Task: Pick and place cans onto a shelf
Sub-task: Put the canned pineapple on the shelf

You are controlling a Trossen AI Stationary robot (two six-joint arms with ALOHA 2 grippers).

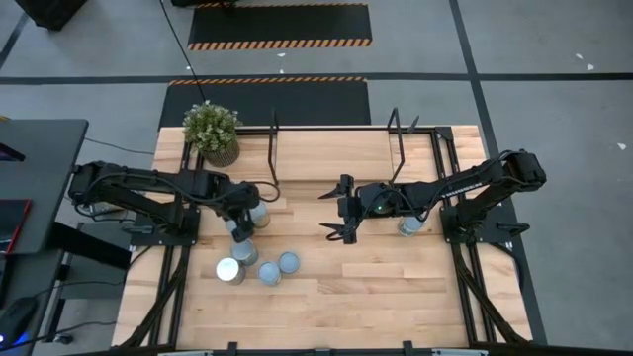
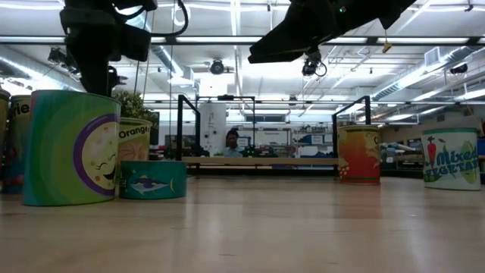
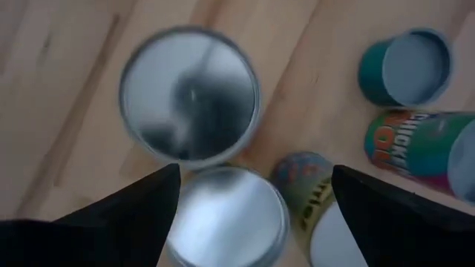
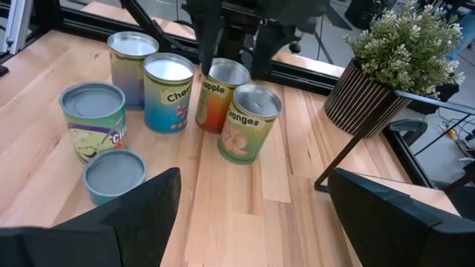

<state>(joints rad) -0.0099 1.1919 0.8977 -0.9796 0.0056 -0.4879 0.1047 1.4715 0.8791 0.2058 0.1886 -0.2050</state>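
Left gripper [image 1: 240, 229] wide open above the clustered cans [image 1: 259, 267], one silver top between its jaws, right gripper [image 1: 340, 210] open, empty, mid-table

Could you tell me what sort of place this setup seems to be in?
Probably a robotics lab or workshop hall: hazard-striped floor mats, ceiling strip lights over open space, and a wooden table with two mounted arms.

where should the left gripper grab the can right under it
Take the can by its round side wall just below the silver lid, coming straight down from above. It stands upright with neighbouring cans close beside it, so the open left gripper straddling its top looks like the clearest approach.
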